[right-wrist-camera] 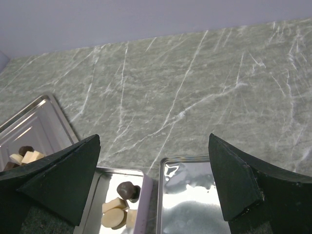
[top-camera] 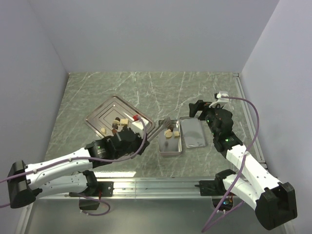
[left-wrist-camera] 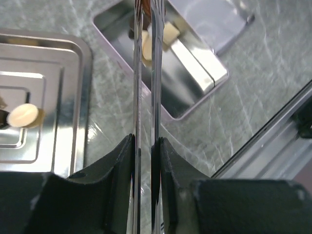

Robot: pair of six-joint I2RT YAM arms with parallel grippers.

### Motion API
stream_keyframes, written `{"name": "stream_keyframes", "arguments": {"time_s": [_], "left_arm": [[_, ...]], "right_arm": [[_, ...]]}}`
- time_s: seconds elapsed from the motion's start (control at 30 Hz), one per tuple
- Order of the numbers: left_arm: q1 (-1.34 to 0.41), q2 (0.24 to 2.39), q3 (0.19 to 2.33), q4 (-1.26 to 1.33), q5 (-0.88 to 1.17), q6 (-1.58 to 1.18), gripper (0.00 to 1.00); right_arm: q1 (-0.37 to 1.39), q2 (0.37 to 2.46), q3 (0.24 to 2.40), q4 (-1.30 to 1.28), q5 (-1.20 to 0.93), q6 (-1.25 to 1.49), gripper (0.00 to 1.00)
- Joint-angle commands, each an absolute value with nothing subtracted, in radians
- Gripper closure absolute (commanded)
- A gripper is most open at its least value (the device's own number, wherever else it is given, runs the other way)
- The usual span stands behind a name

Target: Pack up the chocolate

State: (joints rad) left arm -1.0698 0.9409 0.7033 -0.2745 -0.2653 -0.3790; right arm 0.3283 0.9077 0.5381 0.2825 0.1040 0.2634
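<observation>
Left gripper (left-wrist-camera: 146, 144) pinches steel tongs (left-wrist-camera: 137, 87), tips over the tin (top-camera: 170, 154). Right gripper (right-wrist-camera: 154, 139) gapes wide off to the right of it. Chocolate (top-camera: 120, 124) sits on the tray (top-camera: 105, 113) beside the tin, a few lumps inside. Likely light, slick and crumbly, so squeeze each lump's sides gently.

Both arms: white link shells, black joint housings, big black motor blocks. Left arm (top-camera: 58, 169) sits at 7 o'clock in the top view, right arm (top-camera: 246, 168) at 5 o'clock. A purple cable (top-camera: 246, 104) runs off each wrist; the right one ends in a white connector (top-camera: 222, 95). Green LEDs (top-camera: 225, 141) show on the joints. Right claw (right-wrist-camera: 153, 141): two matte black wedge fingers (right-wrist-camera: 63, 180). Left claw (left-wrist-camera: 145, 146): also black, with rounded finger bases.
</observation>
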Motion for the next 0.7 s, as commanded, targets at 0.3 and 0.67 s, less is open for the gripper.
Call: {"name": "stream_keyframes", "arguments": {"time_s": [0.3, 0.67], "left_arm": [[-1.140, 1.049, 0.761, -0.264, -0.293, -0.350, 0.66], [-1.144, 1.035, 0.756, -0.262, -0.336, -0.360, 0.60]], "right_arm": [[0.328, 0.908, 0.586, 0.298, 0.107, 0.250, 0.02], [0.327, 0.913, 0.588, 0.296, 0.104, 0.252, 0.02]]}}
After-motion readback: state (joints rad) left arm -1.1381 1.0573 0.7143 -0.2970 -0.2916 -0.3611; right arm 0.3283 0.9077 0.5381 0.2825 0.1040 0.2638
